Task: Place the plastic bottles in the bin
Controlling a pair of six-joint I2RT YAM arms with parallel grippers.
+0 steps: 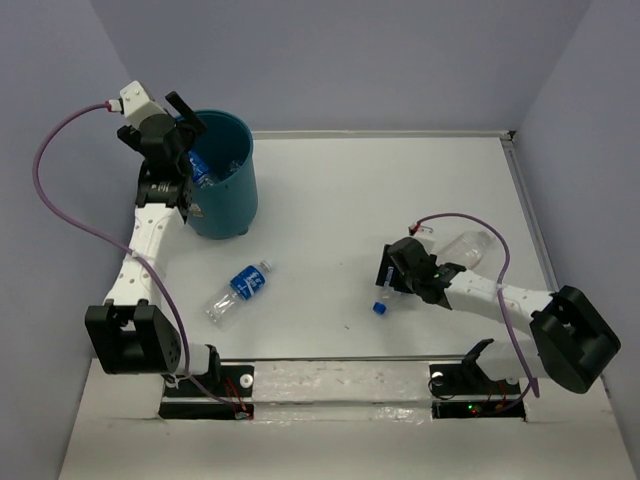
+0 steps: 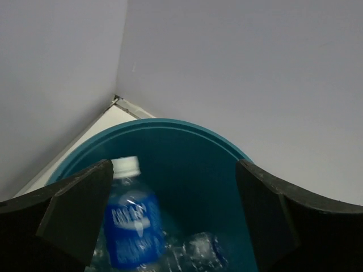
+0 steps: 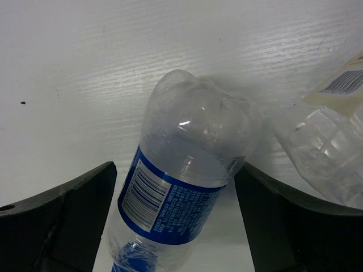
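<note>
The left jaws hang spread wide above the bin, which holds two visible bottles: a white-capped bottle and a clearer bottle. The right jaws stand spread either side of a blue-labelled bottle lying on the tabletop. A plain bottle lies just beside it, and a third bottle lies nearer the bin.

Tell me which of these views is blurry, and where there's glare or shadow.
Left wrist view: the white-capped bottle inside the bin is soft and smeared, its label unreadable. Right wrist view: sharp, with a small glint on the near bottle and a soft shadow on the table beyond it. Top view: even light, no harsh glare.
</note>
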